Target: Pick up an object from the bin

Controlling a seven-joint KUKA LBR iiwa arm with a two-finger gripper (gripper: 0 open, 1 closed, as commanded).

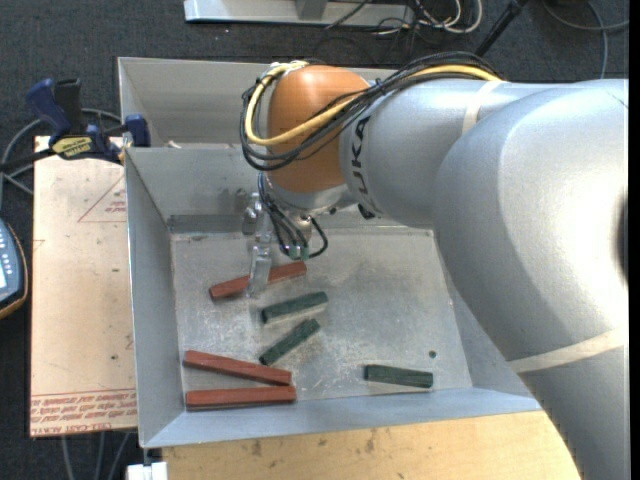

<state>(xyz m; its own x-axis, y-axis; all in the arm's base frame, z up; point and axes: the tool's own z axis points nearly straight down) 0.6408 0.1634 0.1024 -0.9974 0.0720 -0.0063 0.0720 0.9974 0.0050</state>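
Toward the back of the bin [150, 268], in the camera view, the hand [260, 271] is hanging right over the middle of a reddish-brown stick [228, 288] that is lying slantwise on the floor. Whether the hand is open or closed I cannot tell. A dark green stick [293, 307] is lying just beside it, nearer the front. As I judge it, the reddish-brown stick is sitting flat and thin, so a grip may be sliding off it or scraping the metal. A closing hand may also be nudging the green neighbour.
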